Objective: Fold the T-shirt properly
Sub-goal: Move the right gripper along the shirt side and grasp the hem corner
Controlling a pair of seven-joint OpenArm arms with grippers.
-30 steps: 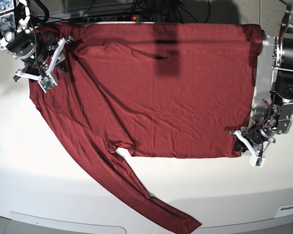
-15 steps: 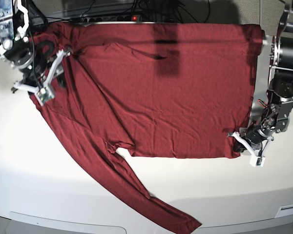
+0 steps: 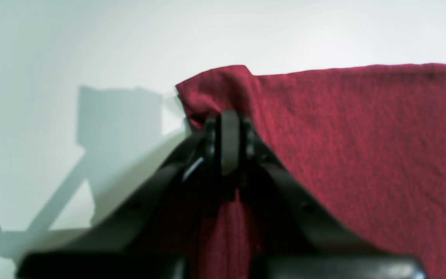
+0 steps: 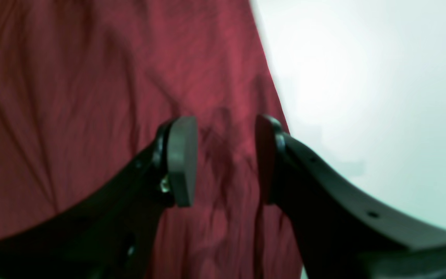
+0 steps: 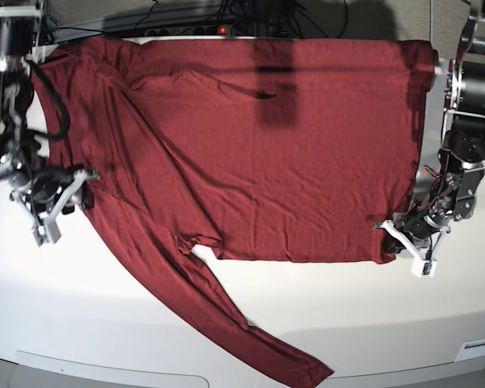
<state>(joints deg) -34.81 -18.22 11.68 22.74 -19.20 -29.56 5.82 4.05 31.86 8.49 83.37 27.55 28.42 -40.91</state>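
I see the left gripper clamped on the wrinkled maroon knit T-shirt's hem corner, while the right gripper has its jaws apart over the sleeve edge.

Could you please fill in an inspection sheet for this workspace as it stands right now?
Surface: white table, bare around the cloth.
Job's things: maroon T-shirt spread flat, unfolded; one long sleeve trails toward the near edge.
Clutter: nothing seen.
Grippers: left gripper shut on the T-shirt's near corner; right gripper open, jaws hovering above the shirt near its edge at the table's other side.
Cables: dark cables and a lit power strip behind the far edge.
Surroundings: nothing else seen.
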